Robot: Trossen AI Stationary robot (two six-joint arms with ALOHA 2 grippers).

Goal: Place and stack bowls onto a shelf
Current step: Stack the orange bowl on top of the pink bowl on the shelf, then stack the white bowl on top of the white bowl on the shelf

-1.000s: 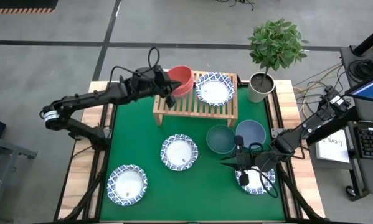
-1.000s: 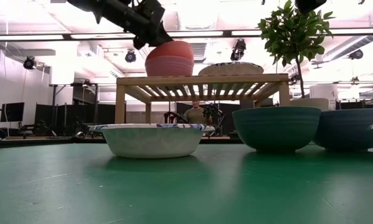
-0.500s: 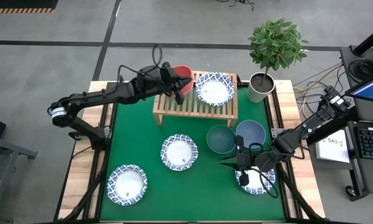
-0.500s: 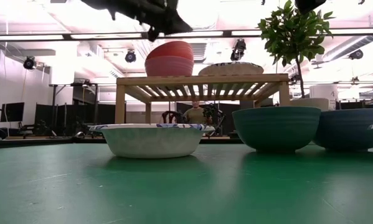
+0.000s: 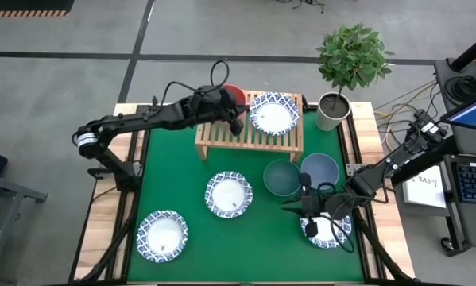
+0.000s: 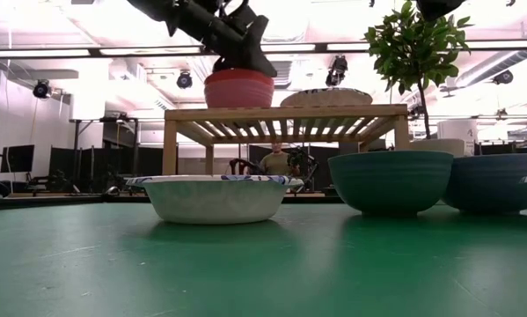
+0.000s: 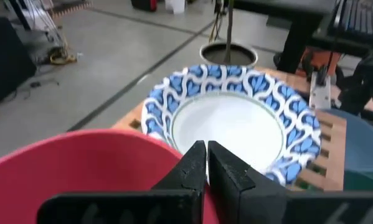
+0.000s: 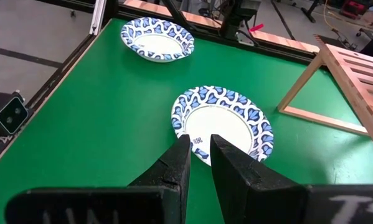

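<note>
While my left gripper (image 5: 236, 119) hangs over the left end of the wooden shelf (image 5: 249, 129), its fingers (image 7: 195, 163) are pressed together with nothing between them, their tips just above the red bowl (image 7: 86, 168). That red bowl sits nested in the pink bowl (image 6: 238, 92) on the shelf top, and beside the pair on the same slats rests a white bowl with a blue rim (image 5: 273, 113). My right gripper (image 5: 307, 208) waits high over the green mat (image 5: 257, 230) near the right front corner, its fingers (image 8: 174, 167) a little apart and holding nothing, well above another blue-rimmed bowl (image 5: 327, 229). On the mat just in front of the shelf stand the teal bowl (image 5: 282, 177) and the blue bowl (image 5: 319, 170), touching or nearly so. Two more patterned bowls lie on the mat, one near the middle (image 5: 228, 194) and one at the left front (image 5: 162, 235). A potted plant (image 5: 337, 95) stands on the table's edge beside the shelf's right end.
</note>
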